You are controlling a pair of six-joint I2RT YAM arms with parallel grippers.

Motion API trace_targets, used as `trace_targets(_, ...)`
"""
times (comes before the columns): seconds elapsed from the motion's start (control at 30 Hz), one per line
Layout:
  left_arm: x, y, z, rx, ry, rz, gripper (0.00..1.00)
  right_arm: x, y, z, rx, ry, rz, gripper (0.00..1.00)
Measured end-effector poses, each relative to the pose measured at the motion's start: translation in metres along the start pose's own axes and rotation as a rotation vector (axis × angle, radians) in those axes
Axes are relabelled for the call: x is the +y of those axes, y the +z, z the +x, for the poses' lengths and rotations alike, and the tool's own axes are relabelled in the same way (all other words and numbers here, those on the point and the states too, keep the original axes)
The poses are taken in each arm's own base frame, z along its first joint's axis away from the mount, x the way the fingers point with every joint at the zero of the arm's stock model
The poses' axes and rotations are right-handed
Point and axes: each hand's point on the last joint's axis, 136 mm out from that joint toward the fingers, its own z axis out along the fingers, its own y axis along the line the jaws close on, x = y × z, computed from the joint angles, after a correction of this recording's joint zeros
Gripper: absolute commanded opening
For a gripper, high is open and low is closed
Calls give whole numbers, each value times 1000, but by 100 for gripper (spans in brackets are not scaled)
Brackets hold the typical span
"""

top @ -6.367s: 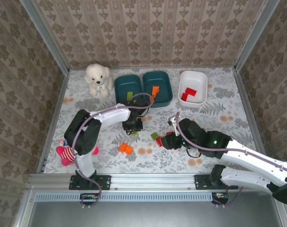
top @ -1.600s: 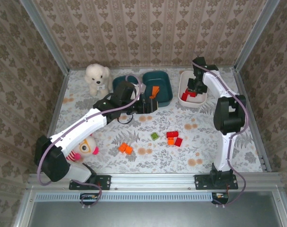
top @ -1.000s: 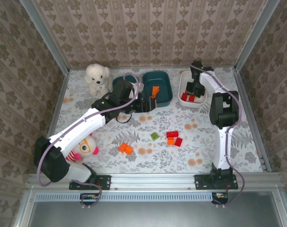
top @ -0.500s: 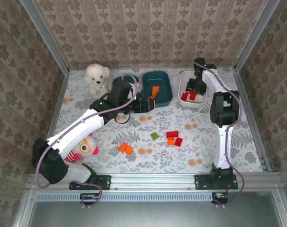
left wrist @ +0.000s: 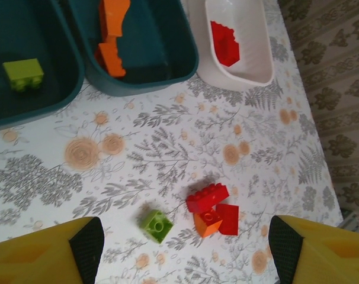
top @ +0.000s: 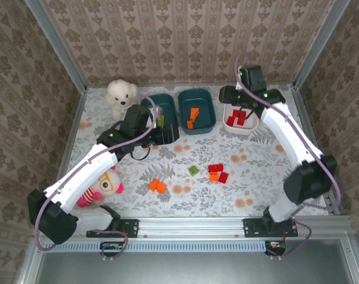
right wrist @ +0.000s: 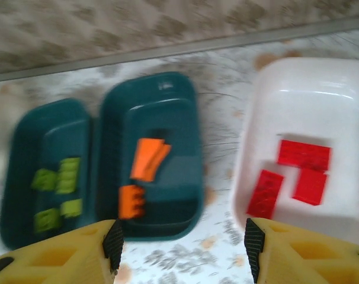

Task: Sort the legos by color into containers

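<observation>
Three tubs stand in a row at the back. The left teal tub (right wrist: pixel 25 136) holds green legos (right wrist: pixel 55 183), the middle teal tub (right wrist: pixel 185 118) orange legos (right wrist: pixel 147 160), and the white tub (right wrist: pixel 345 77) red legos (right wrist: pixel 304 155). Loose on the table lie a green lego (left wrist: pixel 156 225), a red and orange cluster (left wrist: pixel 212 208) and an orange pair (top: pixel 157 186). My left gripper (left wrist: pixel 182 254) is open and empty, high above the green lego, by the left teal tub (top: pixel 148 100). My right gripper (right wrist: pixel 182 248) is open and empty, at the white tub's (top: pixel 250 127) left rim.
A white plush dog (top: pixel 121 96) sits at the back left beside the tubs. A striped plush toy (top: pixel 102 186) lies under my left arm near the left wall. Metal rails and patterned walls bound the table (top: pixel 268 171) on three sides.
The right arm has swung its elbow out to the right and its gripper has risen from the white tub to above its left rim. The left gripper has drawn back left from the middle tub.
</observation>
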Motion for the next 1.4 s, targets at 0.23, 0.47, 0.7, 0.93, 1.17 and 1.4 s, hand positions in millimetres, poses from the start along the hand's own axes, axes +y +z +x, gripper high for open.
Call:
trace_targets(0.23, 23, 32, 42, 159, -53, -104, 75, 67, -51, 113, 51, -139, -240, 69)
trace_targets(0.47, 46, 98, 111, 399, -196, -285, 73, 93, -119, 222, 83, -304, -483, 82)
trace_targets(0.7, 42, 134, 130, 468, -336, -395, 75, 85, -157, 227, -3, -336, -526, 83)
trace_targets(0.93, 29, 157, 139, 496, -410, -451, 71, 62, -166, 225, -30, -320, -465, 83)
trace_targets(1.17, 42, 154, 158, 540, -457, -559, 64, 54, -164, 229, -15, -323, -430, 83)
trace_targets(1.4, 45, 167, 163, 540, -471, -592, 44, 53, -163, 230, -11, -325, -427, 83)
